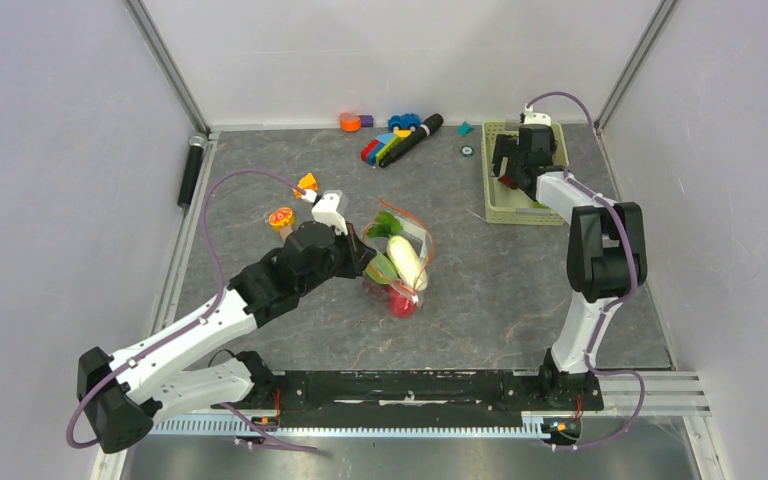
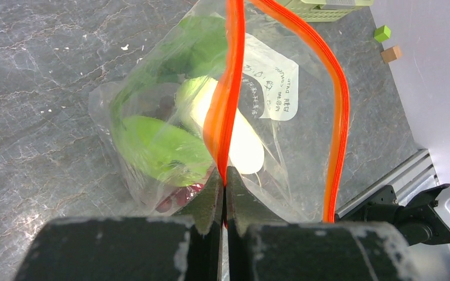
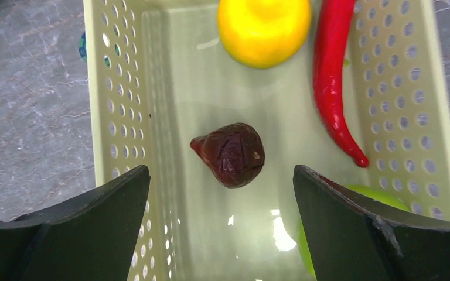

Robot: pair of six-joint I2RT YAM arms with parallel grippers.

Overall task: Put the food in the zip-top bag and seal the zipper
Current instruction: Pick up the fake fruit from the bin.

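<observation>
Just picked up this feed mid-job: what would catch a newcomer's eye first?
The bright red-orange zipper stands out, pinched in the shut left hand at mid-table; its clear bag holds green fruits and a white radish. Far right, the open right hand hovers over a pale green basket holding a red chili and yellow fruit.

- The left arm point(image 1: 210, 315) folds back from its base at the near edge to an elbow by the near left corner, then stretches low toward the middle of the table.
- The left end effector point(image 2: 225, 175) has its jaws pressed together, pinching the zipper point(image 2: 227, 111) at the fingertips.
- The right arm point(image 1: 600, 250) rises from the near edge, bends at a high elbow and reaches toward the far right corner.
- The right end effector point(image 3: 221, 175) points downward, its jaws spread wide.
</observation>
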